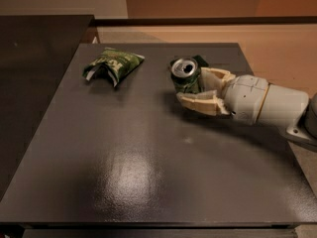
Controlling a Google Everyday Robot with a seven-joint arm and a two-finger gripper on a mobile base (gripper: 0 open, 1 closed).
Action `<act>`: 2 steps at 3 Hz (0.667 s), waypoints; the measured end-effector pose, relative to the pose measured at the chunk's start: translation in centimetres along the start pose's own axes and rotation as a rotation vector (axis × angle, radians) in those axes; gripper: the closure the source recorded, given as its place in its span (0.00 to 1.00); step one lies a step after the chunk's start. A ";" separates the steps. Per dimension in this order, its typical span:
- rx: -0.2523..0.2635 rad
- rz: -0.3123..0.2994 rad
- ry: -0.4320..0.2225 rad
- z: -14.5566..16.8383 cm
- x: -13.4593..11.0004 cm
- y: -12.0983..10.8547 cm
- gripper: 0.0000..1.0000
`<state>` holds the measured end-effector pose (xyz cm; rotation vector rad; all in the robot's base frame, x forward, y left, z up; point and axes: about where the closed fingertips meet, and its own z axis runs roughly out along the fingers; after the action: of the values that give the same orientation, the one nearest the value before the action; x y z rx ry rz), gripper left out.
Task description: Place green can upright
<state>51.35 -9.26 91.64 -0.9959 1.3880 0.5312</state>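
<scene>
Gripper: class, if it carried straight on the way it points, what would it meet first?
The gripper, far right over the table, clasps the green can. Straight ahead, leftward, the next thing looks to be the snack bag, though depth is unclear.

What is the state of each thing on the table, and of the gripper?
green can: tilted, silver top showing, held in the gripper.
gripper: over the far right part of the table, shut on the green can.
snack bag: crumpled, lying at the far left, apart from the can.
</scene>
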 end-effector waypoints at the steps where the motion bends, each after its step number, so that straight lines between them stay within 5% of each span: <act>1: 0.013 0.044 -0.054 -0.4 0.6 0.0 1.00; 2: 0.022 0.090 -0.092 -0.7 1.3 -0.1 1.00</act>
<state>51.24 -10.17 90.53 -0.8842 1.3580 0.6200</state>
